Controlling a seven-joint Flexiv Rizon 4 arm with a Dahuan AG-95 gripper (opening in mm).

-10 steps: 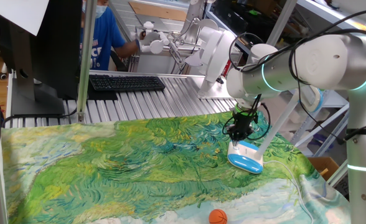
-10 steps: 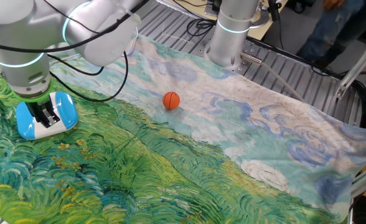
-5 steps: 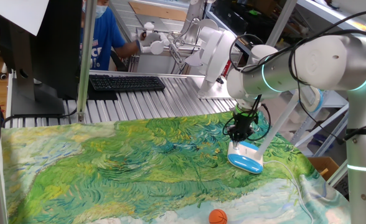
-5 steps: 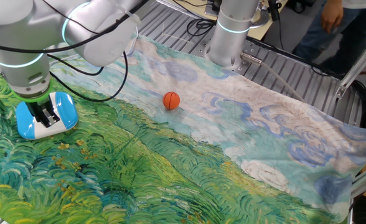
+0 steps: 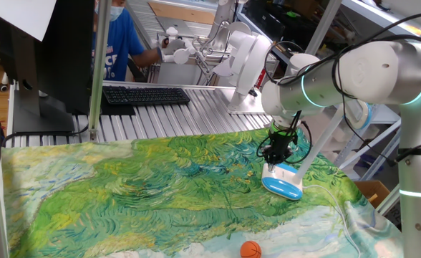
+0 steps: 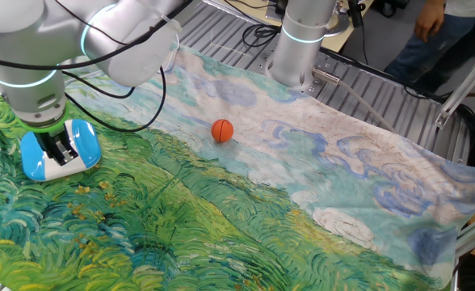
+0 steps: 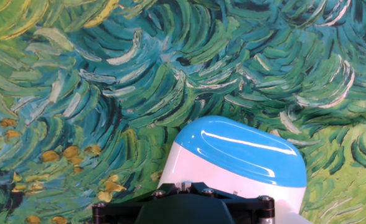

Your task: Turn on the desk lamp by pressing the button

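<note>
The desk lamp's oval white base with a light blue rim [image 5: 282, 185] stands on the painted cloth at the right; it also shows in the other fixed view [image 6: 35, 158] and in the hand view [image 7: 239, 152]. Its thin white stem [image 5: 322, 140] slants up to the right. My gripper [image 5: 276, 162] points straight down, with its fingertips on the white top of the base [image 6: 61, 153]. The black fingers stand close together and look shut. In the hand view only the gripper's black body [image 7: 177, 208] shows at the bottom edge. The button itself is hidden under the fingers.
An orange ball [image 5: 250, 249] lies on the cloth [image 5: 160, 186] around its middle, well away from the lamp [image 6: 222, 130]. A keyboard [image 5: 146, 94] and a monitor [image 5: 46, 50] stand behind the cloth. A person [image 5: 117, 39] is at the back. The arm's mount [image 6: 302, 40] is beside the cloth.
</note>
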